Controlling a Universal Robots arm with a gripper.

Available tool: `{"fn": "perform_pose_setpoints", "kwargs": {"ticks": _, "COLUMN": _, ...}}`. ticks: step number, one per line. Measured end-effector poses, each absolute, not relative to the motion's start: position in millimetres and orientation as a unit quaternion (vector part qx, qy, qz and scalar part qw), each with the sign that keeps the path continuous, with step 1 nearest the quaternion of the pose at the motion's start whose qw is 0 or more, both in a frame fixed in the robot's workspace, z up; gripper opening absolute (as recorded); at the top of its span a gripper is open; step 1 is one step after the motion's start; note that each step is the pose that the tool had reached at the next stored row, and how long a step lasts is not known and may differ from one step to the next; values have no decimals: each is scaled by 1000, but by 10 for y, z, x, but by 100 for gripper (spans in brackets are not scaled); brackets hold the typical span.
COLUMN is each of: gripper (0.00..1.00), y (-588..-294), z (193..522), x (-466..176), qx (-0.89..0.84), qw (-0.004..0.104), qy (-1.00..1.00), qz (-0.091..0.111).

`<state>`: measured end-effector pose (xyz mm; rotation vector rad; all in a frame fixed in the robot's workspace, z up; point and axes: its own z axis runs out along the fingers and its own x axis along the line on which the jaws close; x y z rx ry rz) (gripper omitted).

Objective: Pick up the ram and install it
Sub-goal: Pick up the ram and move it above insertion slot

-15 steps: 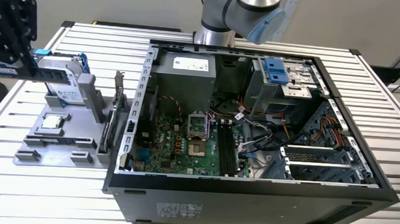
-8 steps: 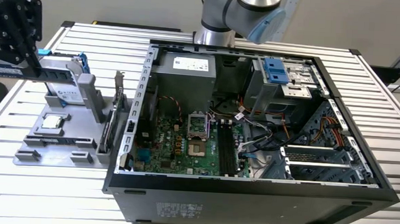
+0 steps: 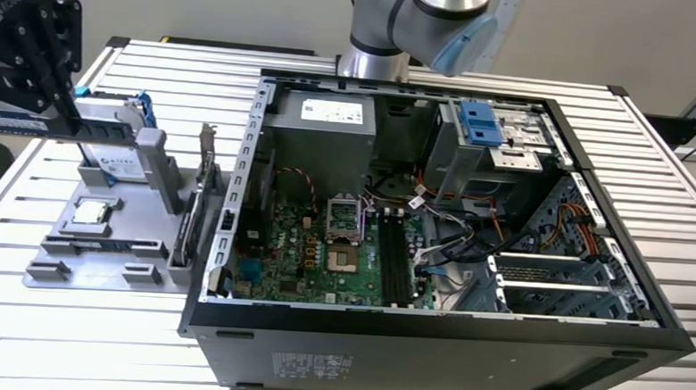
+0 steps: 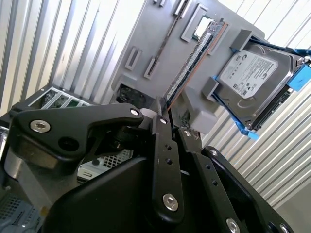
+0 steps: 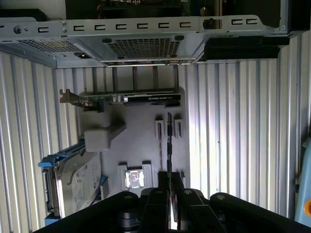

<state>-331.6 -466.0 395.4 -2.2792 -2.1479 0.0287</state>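
While the tool (image 3: 56, 113) grips the ram (image 3: 95, 130), the stick lies level, pointing at the case (image 3: 436, 343).

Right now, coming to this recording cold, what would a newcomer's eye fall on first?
The open computer case takes up the middle of the exterior view, its motherboard laid bare. At the exterior view's left, the gripper is shut on the ram. It holds the stick over the grey fixture, where a hard drive and a CPU chip sit.
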Motion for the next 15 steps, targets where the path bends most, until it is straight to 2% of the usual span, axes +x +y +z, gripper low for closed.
{"fn": "perform_pose_setpoints", "kwargs": {"ticks": 15, "gripper": 0, "y": -4660, "z": 3955, "x": -3203, "qx": -728, "qw": 5, "qy": -686, "qz": 9}}
